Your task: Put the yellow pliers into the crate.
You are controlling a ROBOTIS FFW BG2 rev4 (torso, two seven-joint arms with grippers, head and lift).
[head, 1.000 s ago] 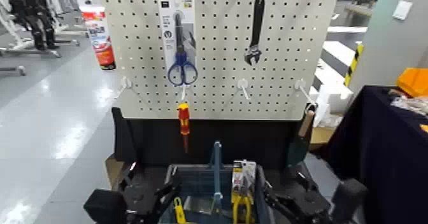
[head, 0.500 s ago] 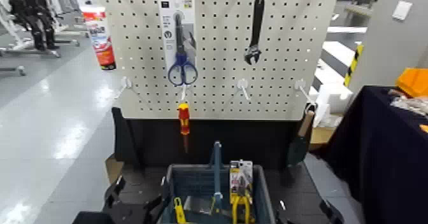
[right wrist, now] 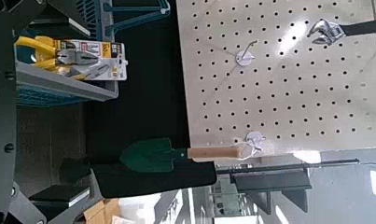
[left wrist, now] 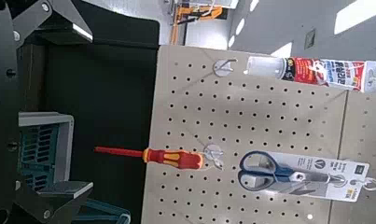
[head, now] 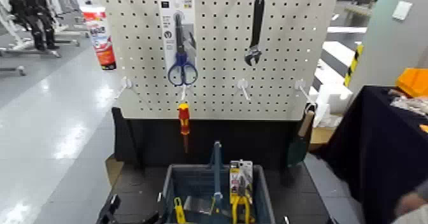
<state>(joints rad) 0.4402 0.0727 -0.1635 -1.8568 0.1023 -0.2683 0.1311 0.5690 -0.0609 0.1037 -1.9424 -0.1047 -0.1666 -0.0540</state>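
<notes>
The yellow pliers (head: 240, 189) on their retail card stand in the right compartment of the blue-grey crate (head: 191, 179), leaning by its central handle bar. They also show in the right wrist view (right wrist: 72, 59), resting in the crate (right wrist: 60, 89). My right gripper (right wrist: 41, 103) is open and empty, drawn back from the crate. My left gripper (left wrist: 78, 107) is open and empty, also back from the crate (left wrist: 36, 149). In the head view only a tip of the left gripper (head: 109, 209) shows at the bottom edge.
A card-less yellow tool (head: 178, 210) lies in the crate's left compartment. The pegboard (head: 216, 48) behind holds scissors (head: 181, 61), a wrench (head: 255, 29), a red-and-yellow screwdriver (head: 184, 121) and a trowel (right wrist: 167, 154). A person's hand (head: 411, 204) is at the bottom right.
Both arms have pulled back, and the right gripper has dropped out of the bottom of the head view. The pliers stay in the crate. A person's hand has come in at the bottom right.
</notes>
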